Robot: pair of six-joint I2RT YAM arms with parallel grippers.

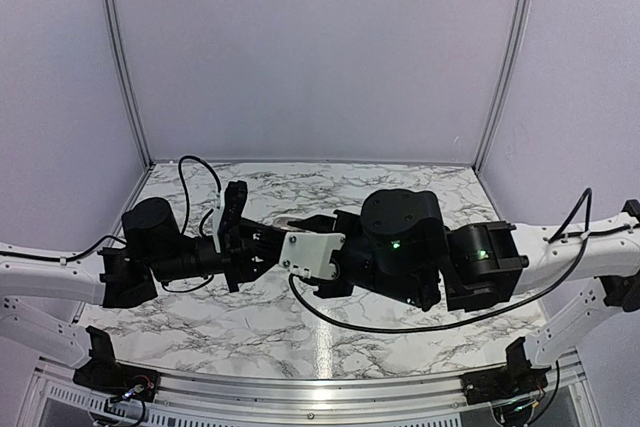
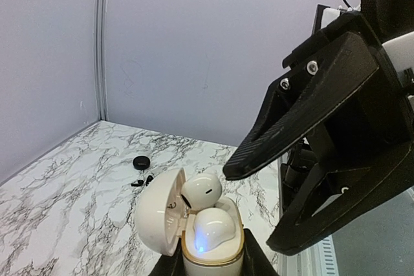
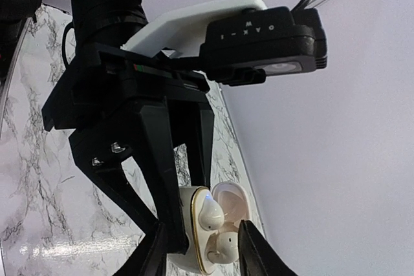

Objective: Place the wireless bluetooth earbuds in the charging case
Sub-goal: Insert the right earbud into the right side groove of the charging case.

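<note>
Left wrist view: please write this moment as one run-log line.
left fingers: shut on cream-white rounded plastic charging case | lid: open | two white earbuds: in case | right fingers: open, beside case, holding nothing

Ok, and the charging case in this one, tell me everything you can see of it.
The charging case is a small, glossy cream-white plastic clamshell with a gold band round the base's rim. It is upright above the marble table, base pinched in the shut left gripper, lid swung open sideways. One white earbud sits low inside, a blue light glowing at its front; a second earbud sticks up higher. The open right gripper is close beside it, contact unclear.
</note>
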